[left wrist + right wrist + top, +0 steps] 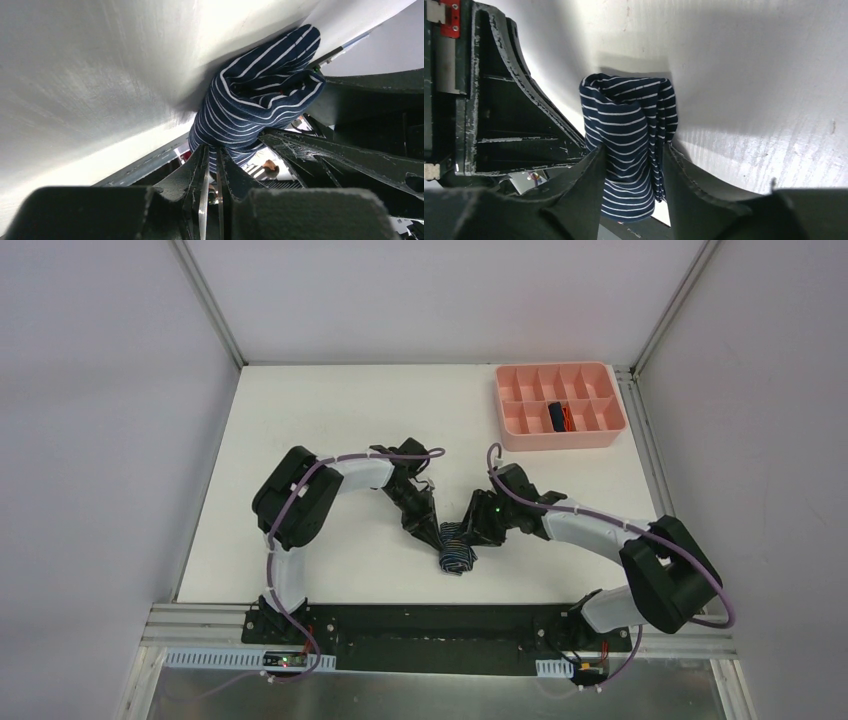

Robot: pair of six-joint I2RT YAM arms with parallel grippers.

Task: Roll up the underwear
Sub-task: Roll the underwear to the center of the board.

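Note:
The dark blue underwear with thin pale stripes (457, 554) lies bunched into a short roll near the table's front edge, between both arms. My left gripper (436, 533) comes at it from the left. In the left wrist view its jaws (212, 150) are pressed nearly together on an edge of the striped cloth (260, 100). From the right, my right gripper (472, 536) straddles the roll. Seen from the right wrist, the roll (629, 125) stands between the parted fingers (634, 148), which lie lightly against its sides. A second, navy and orange underwear (558, 417) sits rolled in the pink tray (560, 438).
The pink compartment tray stands at the back right of the white table (320, 440). The metal frame rail (400, 612) runs just in front of the roll. Grey walls close in the table at left, right and back.

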